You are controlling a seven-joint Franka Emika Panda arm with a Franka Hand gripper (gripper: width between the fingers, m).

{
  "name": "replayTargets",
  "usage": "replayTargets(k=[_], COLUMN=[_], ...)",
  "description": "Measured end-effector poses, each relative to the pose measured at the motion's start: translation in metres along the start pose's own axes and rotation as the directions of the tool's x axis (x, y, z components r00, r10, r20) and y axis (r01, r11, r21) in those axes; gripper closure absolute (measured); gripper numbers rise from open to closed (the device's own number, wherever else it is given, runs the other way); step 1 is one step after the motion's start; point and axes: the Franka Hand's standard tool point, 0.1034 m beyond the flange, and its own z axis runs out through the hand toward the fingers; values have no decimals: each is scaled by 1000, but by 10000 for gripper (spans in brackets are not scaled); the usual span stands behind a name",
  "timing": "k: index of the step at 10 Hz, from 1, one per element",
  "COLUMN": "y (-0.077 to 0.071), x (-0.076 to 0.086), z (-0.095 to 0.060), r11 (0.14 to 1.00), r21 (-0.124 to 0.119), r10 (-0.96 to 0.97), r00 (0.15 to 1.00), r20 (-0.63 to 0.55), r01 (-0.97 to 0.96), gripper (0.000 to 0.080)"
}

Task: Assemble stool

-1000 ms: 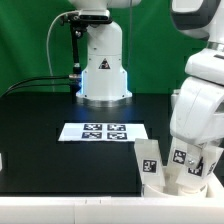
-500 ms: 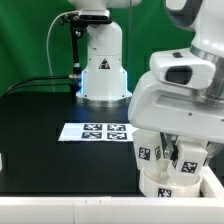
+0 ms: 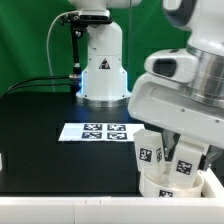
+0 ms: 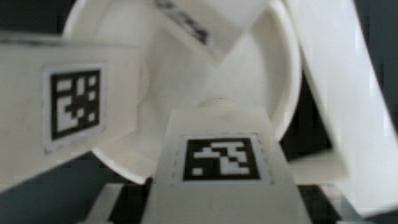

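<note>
**Putting a leg on the stool**

We are at the near corner of the black table [image 3: 50,130], on the exterior view's right. The stool [image 3: 165,180] sits there, upside down, with its round seat [image 3: 160,186] flat on the table and short white legs sticking up. Each leg has a black-and-white tag.

Our gripper [image 3: 186,150] is low over the stool, and the big white arm hides part of it. In the wrist view we see a leg [image 4: 222,165] right up close, between our fingers. The fingers are close together, so we think they hold this leg.

We guess we are fixing this leg into the seat. Next we need to keep it straight up, make sure it sits tight, then let go gently. The marker board [image 3: 100,131] lies near, and we leave it alone.
</note>
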Motion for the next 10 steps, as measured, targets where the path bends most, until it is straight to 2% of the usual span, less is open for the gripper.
replayTargets(k=[1,2,5,7,8,10], y=[-1,0,-1,-6,-5,-5], x=[-5,-8,-6,-4,-5,-6], z=[1,1,1,3,3,4], r11=[986,977,924,686,551,437], r21=[72,64,62,110,123,96], r10=[150,202,376,706,803,869], r00=[988,979,926,695,564,447], r20=[25,32,43,139,194,211], r01=[-152,-203,-378,-719,-826,-894], gripper=[466,466,466,466,466,466])
